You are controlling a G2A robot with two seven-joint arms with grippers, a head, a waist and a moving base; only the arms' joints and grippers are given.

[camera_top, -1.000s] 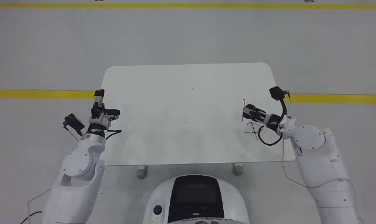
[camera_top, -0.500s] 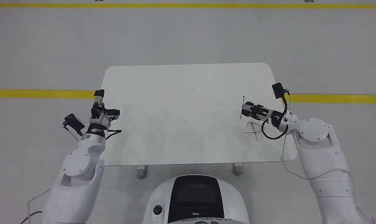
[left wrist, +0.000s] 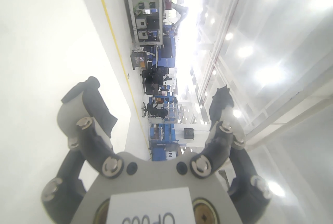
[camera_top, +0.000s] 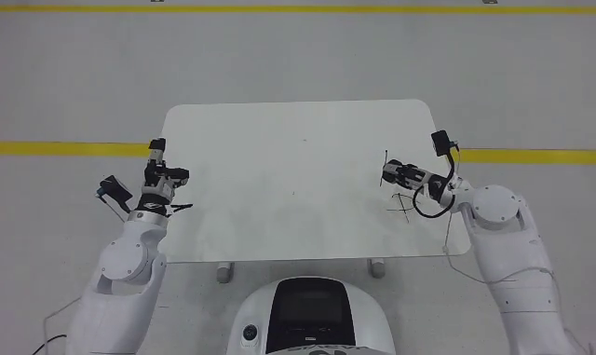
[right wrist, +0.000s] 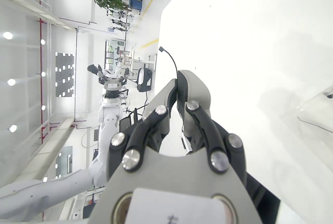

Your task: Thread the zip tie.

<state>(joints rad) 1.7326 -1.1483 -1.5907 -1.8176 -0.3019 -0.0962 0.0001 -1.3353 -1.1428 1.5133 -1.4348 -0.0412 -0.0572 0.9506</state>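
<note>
Right gripper (camera_top: 385,175) has edged slightly inward over the right edge of the white rounded-corner table (camera_top: 298,169) since a second ago; left arm barely shifted. Yellow floor stripe (camera_top: 74,148) runs out from behind the table on both sides. Right fingers are pinched on a thin black plastic zip tie (right wrist: 173,60). Its strap curves out of the pads, small square head at the free end, above the table's right part. Left gripper (left wrist: 156,91) is spread wide and empty at the table's left edge.

White table (camera_top: 279,169) with rounded corners
</note>
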